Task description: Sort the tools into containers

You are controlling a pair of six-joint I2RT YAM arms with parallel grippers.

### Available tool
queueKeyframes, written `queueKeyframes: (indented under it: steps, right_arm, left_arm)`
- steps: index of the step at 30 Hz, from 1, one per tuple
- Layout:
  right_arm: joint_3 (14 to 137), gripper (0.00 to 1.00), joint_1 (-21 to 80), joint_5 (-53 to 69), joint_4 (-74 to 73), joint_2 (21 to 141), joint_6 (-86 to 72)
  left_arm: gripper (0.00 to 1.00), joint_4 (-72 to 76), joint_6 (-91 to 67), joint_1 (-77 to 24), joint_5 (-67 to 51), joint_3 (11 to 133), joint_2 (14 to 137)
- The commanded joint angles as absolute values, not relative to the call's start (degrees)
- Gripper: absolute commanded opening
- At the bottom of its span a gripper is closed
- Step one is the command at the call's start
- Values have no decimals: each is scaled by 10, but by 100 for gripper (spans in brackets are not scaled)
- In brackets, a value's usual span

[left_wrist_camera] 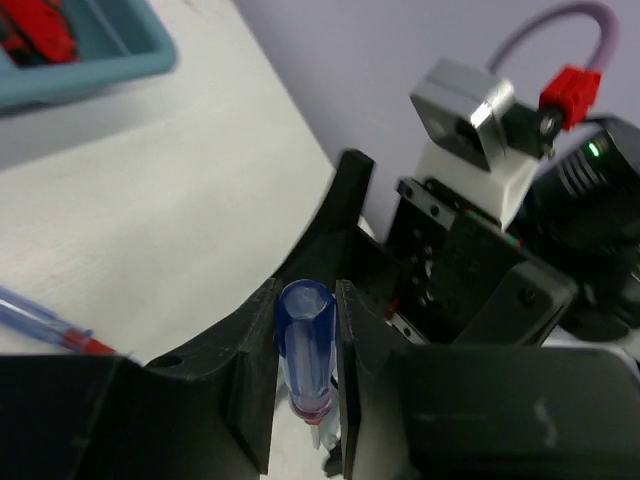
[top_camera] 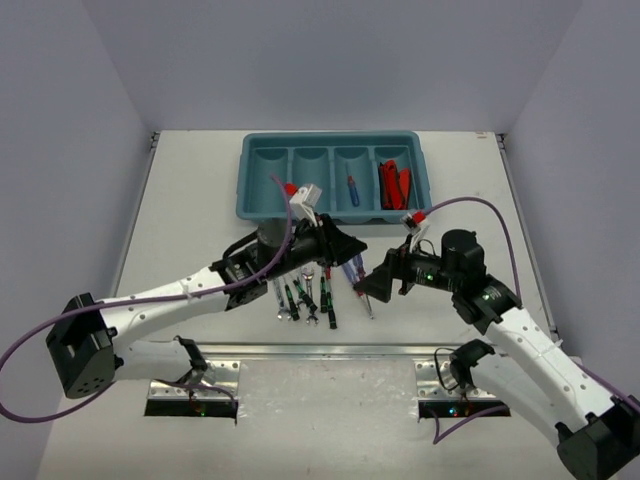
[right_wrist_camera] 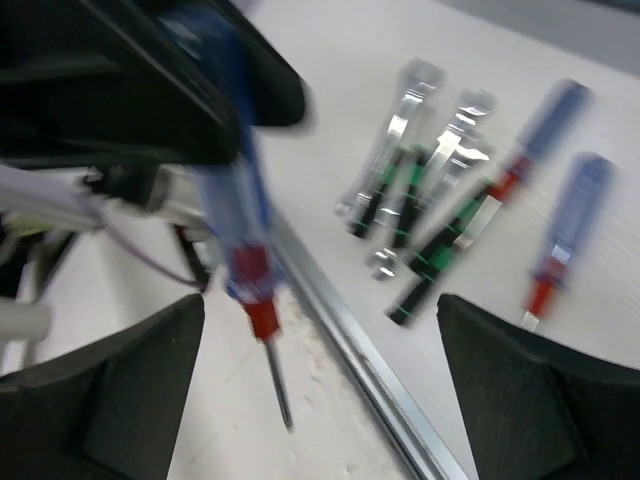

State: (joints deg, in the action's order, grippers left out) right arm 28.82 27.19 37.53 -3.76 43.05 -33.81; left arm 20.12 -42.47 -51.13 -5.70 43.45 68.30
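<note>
My left gripper (left_wrist_camera: 307,295) is shut on the clear blue handle of a screwdriver (left_wrist_camera: 306,345), held above the table between the two arms (top_camera: 350,262). My right gripper (right_wrist_camera: 320,400) is open, and the screwdriver's red collar and shaft (right_wrist_camera: 262,320) hang between its spread fingers without touching them. In the top view the right gripper (top_camera: 368,287) is just right of the left gripper (top_camera: 345,250). More tools (top_camera: 305,295) lie on the table below. The teal tray (top_camera: 258,205) holds red knives (top_camera: 393,183) in its rightmost compartment and a blue screwdriver (top_camera: 353,190) in the one beside it.
Silver wrenches (right_wrist_camera: 410,120), green-black drivers (right_wrist_camera: 440,250) and two blue screwdrivers (right_wrist_camera: 545,130) lie close together on the table. A metal rail (right_wrist_camera: 360,350) runs along the near edge. The right arm's wrist camera (left_wrist_camera: 470,130) is close to my left fingers.
</note>
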Motion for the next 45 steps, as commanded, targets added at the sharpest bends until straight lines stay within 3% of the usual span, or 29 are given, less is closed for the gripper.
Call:
queueKeyframes:
  steps: [1, 3, 9, 15, 20, 24, 25, 26, 28, 29, 31, 34, 36, 37, 38, 42, 45]
  right_arm:
    - [361, 99, 270, 43, -269, 421, -299]
    - [382, 99, 269, -77, -331, 414, -303]
    - [403, 99, 269, -141, -383, 377, -293]
    - [388, 99, 269, -106, -387, 358, -275]
    - [367, 99, 269, -73, -369, 363, -279]
    - [338, 99, 269, -14, -330, 378, -289]
    - [331, 99, 269, -5, -321, 390, -291]
    - [328, 99, 269, -2, -315, 401, -291]
    - [320, 99, 269, 14, -303, 427, -293]
    - [319, 99, 269, 16, -296, 441, -293]
    - [320, 99, 269, 18, -287, 462, -298]
    - [314, 99, 270, 47, -248, 485, -305]
    - [309, 99, 270, 78, -218, 511, -312]
    - [312, 99, 270, 85, -210, 532, -313]
    - [315, 99, 271, 84, -202, 550, -313]
    - [338, 94, 290, 35, -181, 635, -305]
    - [378, 83, 316, 2, -183, 722, -281]
  left_arm:
    - [0, -20, -366, -496, 170, 600, 733]
    - [0, -75, -337, -454, 217, 681, 781]
    - [0, -71, -258, -369, 207, 890, 972]
    - [0, -133, -183, -343, 204, 1196, 1246]
    - [0, -178, -179, -333, 185, 1336, 1373]
    - [0, -156, -197, -324, 163, 1323, 1388]
    - [8, -150, -199, -324, 143, 1319, 1391]
    - [29, -142, -198, -323, 127, 1318, 1394]
    - [56, -136, -197, -323, 101, 1337, 1403]
    - [66, -145, -197, -323, 98, 1346, 1404]
    - [76, -152, -196, -323, 89, 1355, 1390]
    - [79, -136, -197, -325, 68, 1316, 1326]
    - [84, -126, -201, -329, 52, 1259, 1217]
    - [95, -123, -208, -334, 50, 1214, 1187]
    - [100, -121, -216, -338, 47, 1171, 1139]
    - [100, -108, -254, -370, 73, 933, 923]
    - [100, -106, -285, -388, 86, 765, 779]
